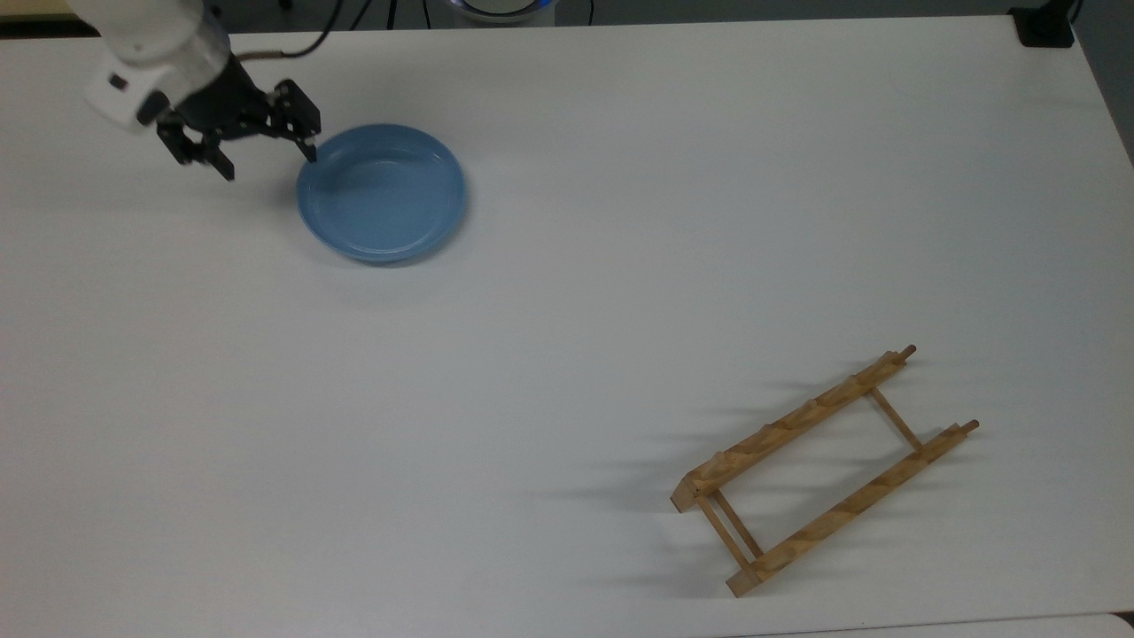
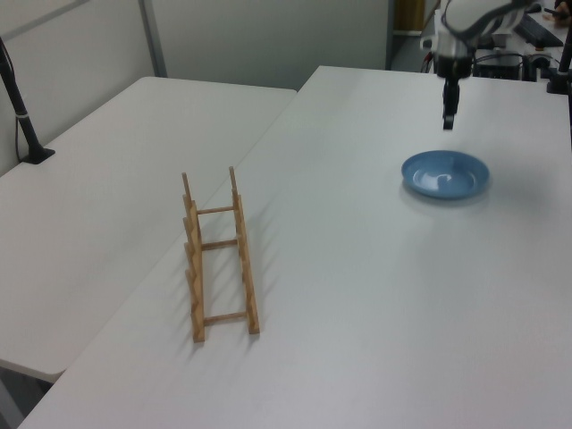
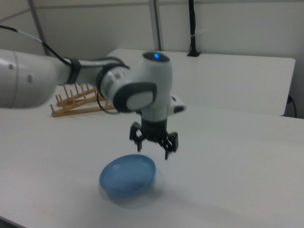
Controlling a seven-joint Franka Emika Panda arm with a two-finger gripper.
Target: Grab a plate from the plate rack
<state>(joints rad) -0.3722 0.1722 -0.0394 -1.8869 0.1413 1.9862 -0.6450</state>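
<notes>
The broad white surface (image 1: 567,292) carries everything, and the white robot arm (image 3: 57,78) reaches over its far edge in the top view. The small light-brown wooden plate rack (image 1: 824,470), two notched rails with upright pegs joined by thin crossbars, stands with its slots bare near the near right corner of the surface in the top view, and near the surface's left edge in the left view (image 2: 219,259). The round light-blue glossy plate (image 1: 382,192) lies flat on the surface close to the far left corner in the top view, well apart from the rack. The black gripper (image 1: 266,164) hangs above the surface just beside the plate's rim, clear of it, fingers (image 1: 309,149) spread apart and holding nothing.
</notes>
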